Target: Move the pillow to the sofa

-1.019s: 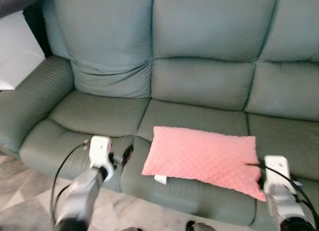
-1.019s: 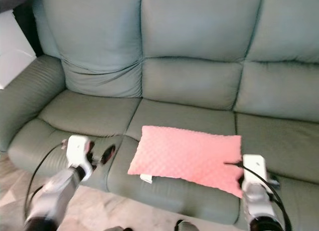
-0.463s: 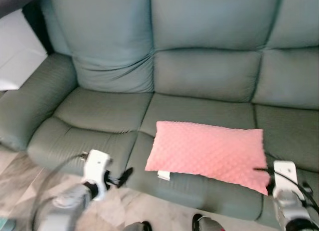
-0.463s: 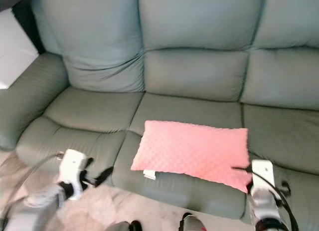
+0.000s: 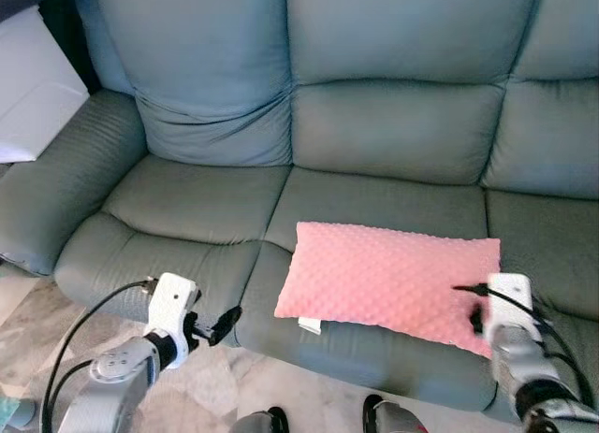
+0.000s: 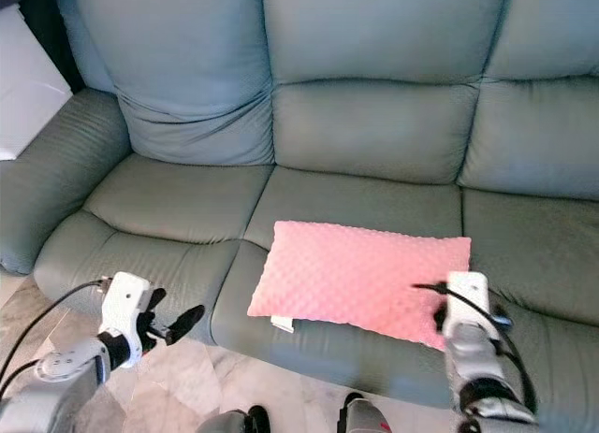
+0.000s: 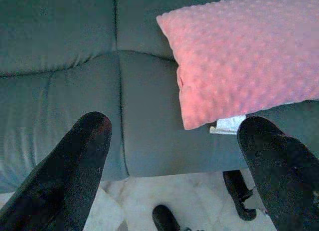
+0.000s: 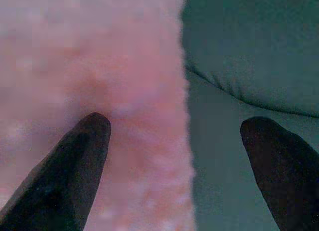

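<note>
Pink pillow (image 5: pixel 393 283) lies flat on the sofa (image 5: pixel 374 124), on the middle seat cushion at its front edge, no claw holding it. Right claw (image 8: pixel 174 156) spread open, one finger over the pillow's right end, the other over bare cushion. Left claw (image 7: pixel 174 156) open too; over the last second it has drawn back from the seat front to hang above the floor (image 5: pixel 201 386). Judgement: placement done, left arm retreating, right arm lowering.

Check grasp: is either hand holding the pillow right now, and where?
Nothing held. Both hands are open: left hand short of the sofa, right hand at the pillow edge.
</note>
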Robot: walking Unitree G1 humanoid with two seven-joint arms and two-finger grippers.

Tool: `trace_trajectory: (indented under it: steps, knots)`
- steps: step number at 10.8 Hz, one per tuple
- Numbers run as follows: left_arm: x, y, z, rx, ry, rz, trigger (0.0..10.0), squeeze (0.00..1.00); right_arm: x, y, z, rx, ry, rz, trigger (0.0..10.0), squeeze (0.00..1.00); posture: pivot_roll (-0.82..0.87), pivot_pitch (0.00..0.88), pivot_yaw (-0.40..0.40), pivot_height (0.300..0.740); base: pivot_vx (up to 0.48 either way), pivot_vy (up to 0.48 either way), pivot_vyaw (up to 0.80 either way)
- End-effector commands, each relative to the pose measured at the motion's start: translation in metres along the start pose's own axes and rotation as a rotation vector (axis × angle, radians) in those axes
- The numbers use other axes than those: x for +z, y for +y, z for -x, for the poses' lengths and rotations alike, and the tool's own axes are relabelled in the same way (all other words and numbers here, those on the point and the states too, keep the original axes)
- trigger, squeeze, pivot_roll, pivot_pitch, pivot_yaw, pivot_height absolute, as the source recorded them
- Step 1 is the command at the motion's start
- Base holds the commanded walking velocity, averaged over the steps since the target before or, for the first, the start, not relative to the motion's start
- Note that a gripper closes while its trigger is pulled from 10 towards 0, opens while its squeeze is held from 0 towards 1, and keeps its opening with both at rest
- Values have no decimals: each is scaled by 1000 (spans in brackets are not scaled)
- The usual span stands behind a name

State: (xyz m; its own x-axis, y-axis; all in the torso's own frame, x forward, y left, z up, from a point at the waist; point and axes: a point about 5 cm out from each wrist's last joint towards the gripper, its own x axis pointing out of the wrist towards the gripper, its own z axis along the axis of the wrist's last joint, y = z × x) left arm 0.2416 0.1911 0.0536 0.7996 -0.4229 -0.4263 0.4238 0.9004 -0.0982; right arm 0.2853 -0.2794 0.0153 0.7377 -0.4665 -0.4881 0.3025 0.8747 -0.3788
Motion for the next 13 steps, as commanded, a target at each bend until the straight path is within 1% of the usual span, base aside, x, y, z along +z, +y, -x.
trace_trajectory:
  steps: [1,2,3,4,5,6,7,8,9,10,11,13]
  knots:
    - [-4,7,8,38,23,2,10000,0,-12,8,3,30,55,3,10000,0,28,272,165,740,0,0,0]
    - [-3,7,9,40,21,4,10000,0,-12,-2,2,-34,40,74,10000,0,29,274,164,740,0,0,0]
    - [-1,7,9,34,18,8,10000,0,-6,-22,-1,-133,-17,49,10000,0,21,277,163,740,0,0,0]
    - [-1,6,8,34,17,7,10000,0,-3,-28,-1,-145,-44,4,10000,0,18,279,162,740,0,0,0]
    - [0,5,7,30,17,8,10000,0,3,-37,-1,-151,-113,-43,10000,0,10,280,162,740,0,0,0]
    - [-1,3,5,22,18,9,10000,0,-3,-48,-1,-196,-94,6,10000,0,4,280,160,740,0,0,0]
    - [-1,3,5,21,18,10,10000,0,-10,-50,0,-205,-58,20,10000,0,4,281,159,740,0,0,0]
    - [-1,1,4,18,18,10,10000,0,-25,-50,1,-193,24,-4,10000,0,11,283,160,740,0,0,0]
    - [0,1,4,17,16,11,10000,0,-28,-44,2,-154,34,-56,10000,0,19,283,162,740,0,0,0]
    - [0,1,5,18,13,11,10000,0,-21,-30,1,-75,-5,-84,10000,0,39,286,164,740,0,0,0]
    - [0,2,7,18,11,12,10000,0,-19,-27,1,-67,-5,-77,10000,0,53,288,166,740,0,0,0]
    - [-4,4,18,24,23,19,10000,0,-10,-16,0,-38,-22,-78,10000,0,68,296,175,740,0,0,0]
